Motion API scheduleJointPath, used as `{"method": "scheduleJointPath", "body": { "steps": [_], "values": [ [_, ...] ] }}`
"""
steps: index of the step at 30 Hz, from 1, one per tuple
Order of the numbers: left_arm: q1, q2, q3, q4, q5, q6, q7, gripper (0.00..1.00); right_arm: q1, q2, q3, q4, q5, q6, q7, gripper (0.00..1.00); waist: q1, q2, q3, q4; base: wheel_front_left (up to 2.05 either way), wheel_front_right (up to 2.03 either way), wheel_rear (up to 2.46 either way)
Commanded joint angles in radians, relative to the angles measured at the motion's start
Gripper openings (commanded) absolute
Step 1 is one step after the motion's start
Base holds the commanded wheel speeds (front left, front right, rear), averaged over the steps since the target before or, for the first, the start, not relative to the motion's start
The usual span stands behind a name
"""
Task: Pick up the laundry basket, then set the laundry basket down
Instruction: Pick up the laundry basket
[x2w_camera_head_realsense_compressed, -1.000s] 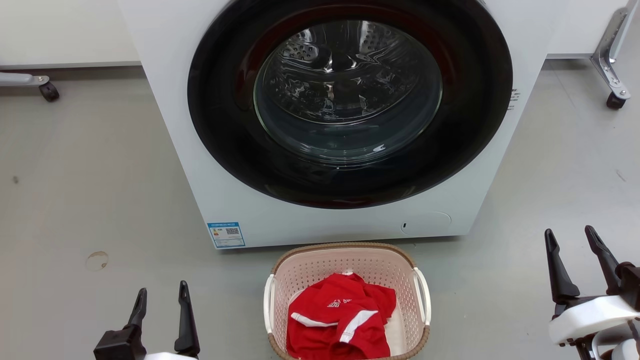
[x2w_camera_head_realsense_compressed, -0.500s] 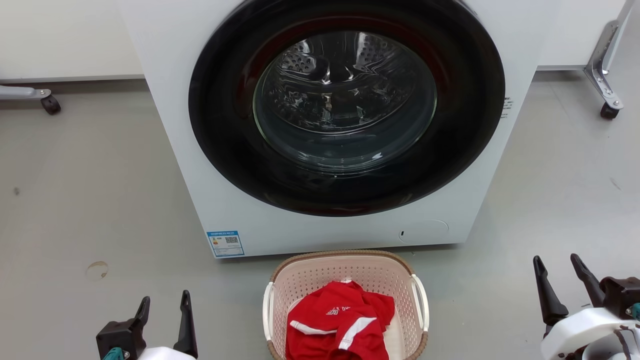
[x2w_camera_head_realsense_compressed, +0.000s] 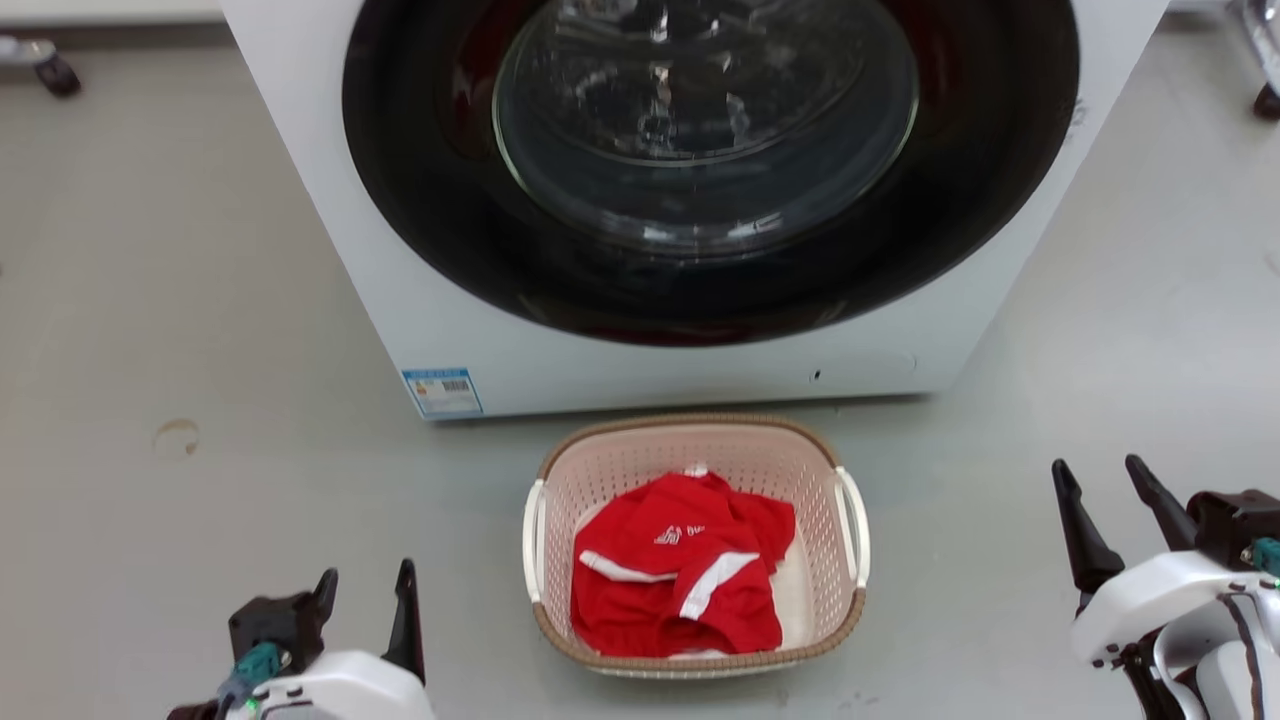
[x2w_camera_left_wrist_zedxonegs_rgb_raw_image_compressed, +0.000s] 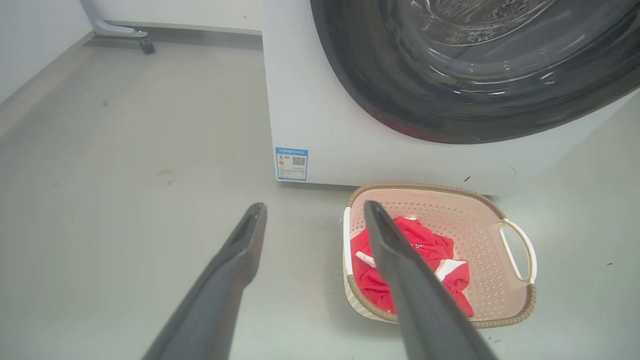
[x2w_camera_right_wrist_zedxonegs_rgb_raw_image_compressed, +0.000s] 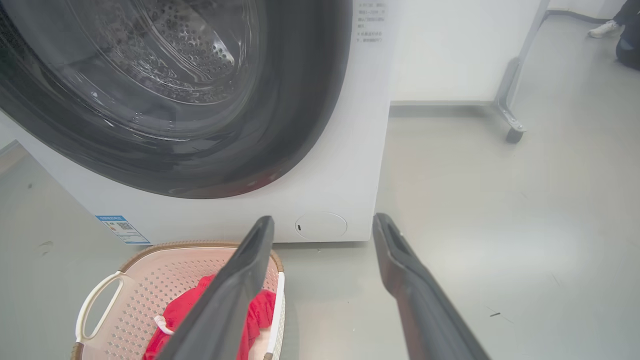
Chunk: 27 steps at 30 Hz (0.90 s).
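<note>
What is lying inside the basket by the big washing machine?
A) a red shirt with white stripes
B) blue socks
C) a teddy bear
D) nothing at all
A: a crumpled red shirt with white stripes lies in the laundry basket, which sits on the floor in front of the washer.

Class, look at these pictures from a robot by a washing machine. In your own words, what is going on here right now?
A two-armed robot faces the laundry basket, which sits on the grey floor just in front of a white washing machine. A red garment with white stripes lies in the basket. The left gripper and right gripper are open, one on each side of the basket, clear of its white handles. Nothing is held, and the lift has not yet begun.
</note>
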Motion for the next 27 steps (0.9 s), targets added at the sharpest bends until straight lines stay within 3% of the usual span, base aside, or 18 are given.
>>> {"method": "scheduleJointPath", "body": {
  "steps": [1, 16, 27],
  "values": [
    [-0.064, 0.003, 0.027, -0.011, -0.001, -0.009, -0.009, 1.00, -0.043, -0.029, 0.026, -0.021, 0.011, 0.004, -0.012, 1.00, 0.0000, 0.0000, 0.068, 0.010, 0.00, 0.00, 0.00],
    [-0.247, -0.078, -0.007, 0.135, -0.011, -0.058, -0.083, 1.00, -0.113, -0.051, 0.098, -0.025, 0.096, 0.004, -0.092, 1.00, 0.0000, 0.0000, 0.360, 0.027, 0.00, 0.00, 0.00],
    [-0.434, -0.139, -0.037, 0.323, -0.024, -0.139, -0.185, 1.00, -0.195, -0.079, 0.128, -0.022, 0.150, 0.004, -0.111, 1.00, 0.0000, 0.0000, 0.594, 0.066, 0.00, 0.00, 0.00]
  ]
}}
